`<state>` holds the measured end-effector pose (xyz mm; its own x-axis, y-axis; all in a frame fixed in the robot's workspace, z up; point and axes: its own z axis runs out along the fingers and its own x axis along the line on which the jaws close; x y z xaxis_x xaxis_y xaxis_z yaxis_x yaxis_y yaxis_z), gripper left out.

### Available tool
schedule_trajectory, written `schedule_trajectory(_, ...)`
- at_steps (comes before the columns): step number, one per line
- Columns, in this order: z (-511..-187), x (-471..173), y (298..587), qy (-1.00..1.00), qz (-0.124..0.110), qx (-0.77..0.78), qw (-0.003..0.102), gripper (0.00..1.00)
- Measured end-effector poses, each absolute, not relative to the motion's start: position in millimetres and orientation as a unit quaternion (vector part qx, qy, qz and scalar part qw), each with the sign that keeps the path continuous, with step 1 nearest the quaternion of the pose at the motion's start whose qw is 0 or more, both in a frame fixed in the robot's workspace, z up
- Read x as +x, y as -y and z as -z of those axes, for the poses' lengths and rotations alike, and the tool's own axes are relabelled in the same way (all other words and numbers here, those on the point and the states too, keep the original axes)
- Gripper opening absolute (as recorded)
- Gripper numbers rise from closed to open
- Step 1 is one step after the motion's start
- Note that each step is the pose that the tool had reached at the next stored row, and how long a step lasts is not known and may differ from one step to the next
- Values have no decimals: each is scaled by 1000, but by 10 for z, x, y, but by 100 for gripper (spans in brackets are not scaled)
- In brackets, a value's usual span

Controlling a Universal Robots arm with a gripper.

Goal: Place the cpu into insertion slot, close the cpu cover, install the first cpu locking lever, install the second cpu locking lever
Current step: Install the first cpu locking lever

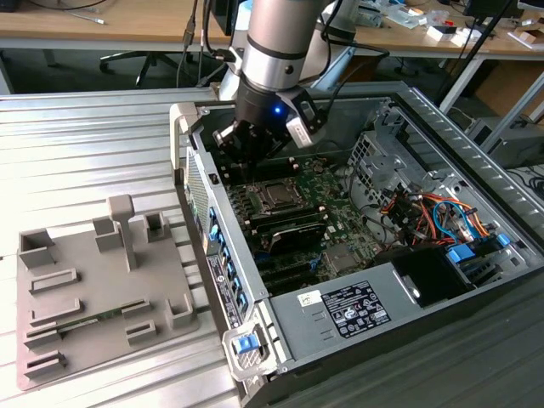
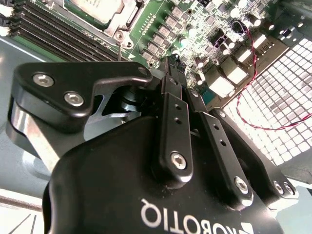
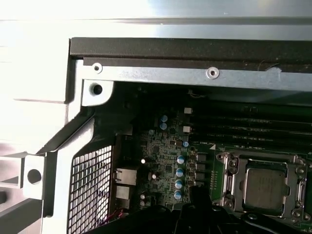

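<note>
Now, hand (image 2: 170, 66): fingers together, nothing seen between them; it hangs inside the open computer case (image 1: 285, 340), low over the motherboard (image 1: 340, 221).
cpu (image 3: 265, 187): seated in its socket, apart from the hand; in the exterior view it lies just beside the hand, nearer the camera and toward the exterior view's right.
cpu cover (image 3: 229, 180): lying flat as a silver frame around the cpu.
First wrist view: mesh grille (image 3: 90, 190) in the case wall and blue capacitors (image 3: 180, 171) beside the socket.
Second wrist view: the hand's black linkage up close, with memory slots (image 2: 58, 34) beyond it.
Exterior view: grey fixture tray (image 1: 102, 289) on the ribbed surface (image 1: 85, 144), on the exterior view's left of the case, well apart from the hand.
</note>
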<state>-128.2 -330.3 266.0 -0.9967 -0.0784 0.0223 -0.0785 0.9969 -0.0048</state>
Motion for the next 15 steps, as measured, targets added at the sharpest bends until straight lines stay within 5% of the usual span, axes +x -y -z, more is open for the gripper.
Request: schedule_trajectory(15, -2659, -1297, 3280, 999, -3, 39, 11, 11)
